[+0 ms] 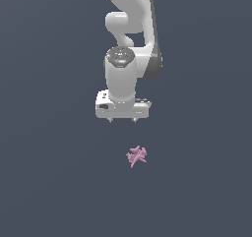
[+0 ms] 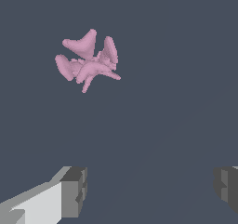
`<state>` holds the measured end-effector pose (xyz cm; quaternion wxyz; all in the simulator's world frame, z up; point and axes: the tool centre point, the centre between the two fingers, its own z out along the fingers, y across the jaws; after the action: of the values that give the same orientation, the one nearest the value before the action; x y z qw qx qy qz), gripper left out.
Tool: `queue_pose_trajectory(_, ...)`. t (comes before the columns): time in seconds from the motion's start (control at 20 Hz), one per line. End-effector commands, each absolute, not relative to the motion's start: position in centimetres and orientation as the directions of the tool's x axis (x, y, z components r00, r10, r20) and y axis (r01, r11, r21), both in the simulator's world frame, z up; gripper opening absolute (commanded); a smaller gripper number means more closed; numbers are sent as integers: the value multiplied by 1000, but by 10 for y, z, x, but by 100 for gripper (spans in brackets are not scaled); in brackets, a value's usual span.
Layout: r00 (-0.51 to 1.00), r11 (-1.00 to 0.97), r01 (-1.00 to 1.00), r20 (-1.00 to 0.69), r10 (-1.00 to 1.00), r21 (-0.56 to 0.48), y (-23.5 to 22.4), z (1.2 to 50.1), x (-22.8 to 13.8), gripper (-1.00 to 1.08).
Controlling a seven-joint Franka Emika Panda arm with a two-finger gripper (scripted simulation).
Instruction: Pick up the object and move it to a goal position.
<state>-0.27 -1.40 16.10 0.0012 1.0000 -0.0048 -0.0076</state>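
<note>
Pink spiky object (image 1: 136, 156) lies on the dark table (image 1: 49, 182), nearest the exterior camera, untouched. Behind it, well apart, the hand (image 1: 122, 120) hangs with fingers spread wide, nothing between them. Wrist view: both fingertips (image 2: 74, 190) at frame edges, object (image 2: 88, 62) ahead, outside the gap. White arm (image 1: 130, 29) farthest back.

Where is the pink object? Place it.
The pink object lies alone on the dark floor, below the tool in the exterior view, slightly toward that view's right, untouched.
</note>
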Motion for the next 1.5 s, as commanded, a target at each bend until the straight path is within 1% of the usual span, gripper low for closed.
queue_pose_trajectory(0.0,1000,-1000,-10,-15,-10,2,-14,161,-3,100)
queue_pose_trajectory(0.5,999,-999,34,-17,33,25,-14,162,-2,100)
queue_pose_trajectory(0.75,1000,-1000,21,-16,20,23,-14,162,-1,100)
queue_pose_trajectory(1.1,999,-998,-52,-15,-53,22,-11,159,6,100)
queue_pose_trajectory(1.45,982,-982,-188,-12,-188,18,-7,154,20,100)
